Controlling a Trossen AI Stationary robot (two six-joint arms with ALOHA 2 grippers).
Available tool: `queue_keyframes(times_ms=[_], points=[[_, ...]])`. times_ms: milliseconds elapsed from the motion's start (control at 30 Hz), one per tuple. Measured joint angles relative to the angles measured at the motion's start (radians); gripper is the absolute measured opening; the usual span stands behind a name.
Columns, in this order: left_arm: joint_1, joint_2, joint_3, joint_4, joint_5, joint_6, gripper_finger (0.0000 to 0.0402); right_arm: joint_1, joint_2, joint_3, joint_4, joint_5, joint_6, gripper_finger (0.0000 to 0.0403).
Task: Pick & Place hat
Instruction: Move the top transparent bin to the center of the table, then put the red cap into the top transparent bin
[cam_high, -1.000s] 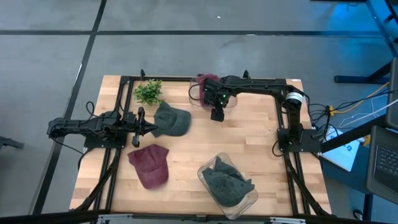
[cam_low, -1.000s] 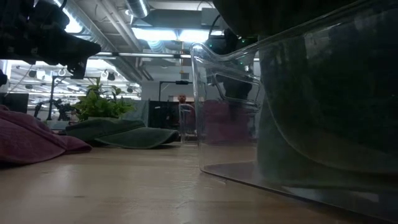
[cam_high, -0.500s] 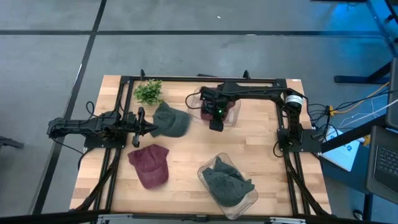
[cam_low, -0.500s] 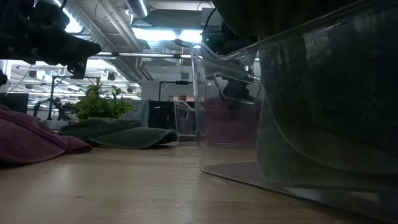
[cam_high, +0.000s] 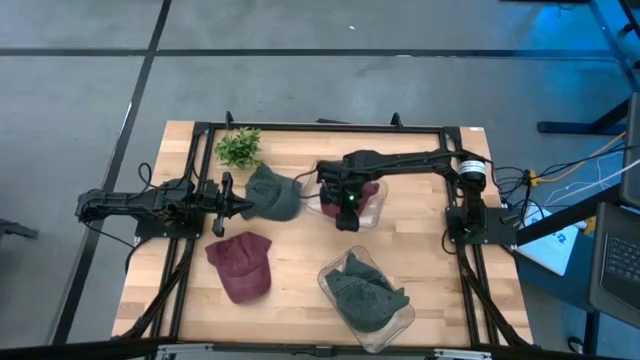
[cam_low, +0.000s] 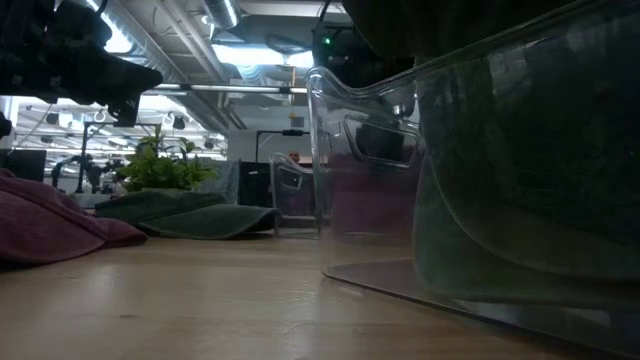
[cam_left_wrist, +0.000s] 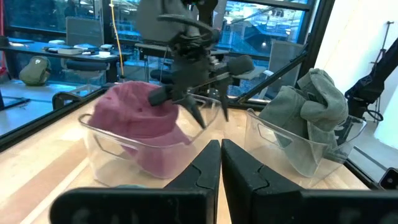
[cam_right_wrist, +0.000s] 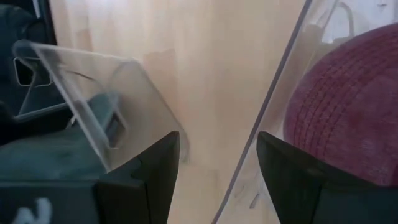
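Note:
A clear bin (cam_high: 368, 205) holding a maroon hat (cam_left_wrist: 134, 118) stands mid-table. My right gripper (cam_high: 347, 208) is over its front edge, open, slanting down, with the bin's wall between its fingers. A green hat (cam_high: 275, 192) lies flat on the table just left of the bin. Another maroon hat (cam_high: 242, 266) lies near the front left. My left gripper (cam_high: 232, 205) waits shut at the left, level, beside the green hat. My right gripper straddles the clear bin's wall (cam_right_wrist: 273, 93), one finger (cam_right_wrist: 289, 171) inside on the maroon hat's side and the other outside. The fingers come from above, slanting down. The jaws stand about half open; which finger touches the wall I cannot tell. The bin rests on the table.
A second clear bin (cam_high: 367, 292) filled with green hats stands at the front right. A small green plant (cam_high: 238, 147) sits at the far left. A black frame (cam_high: 300, 126) runs around the table's edges. Bare wood lies between the two bins.
My right gripper has swung from the table's far edge toward its near edge, turning as it went. The clear bin with the maroon hat has slid along the table with it, staying upright, and now stands beside the green hat.

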Motion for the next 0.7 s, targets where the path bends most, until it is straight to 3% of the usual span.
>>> queue_keyframes(times_ms=[500, 700], points=[[0.000, 0.000, 0.000, 0.000, 0.000, 0.000, 0.0008, 0.121, -0.063, 0.001, 0.049, 0.006, 0.004, 0.0213], [0.000, 0.000, 0.000, 0.000, 0.000, 0.000, 0.0013, 0.149, -0.129, 0.001, 0.036, 0.112, 0.007, 0.0213]])
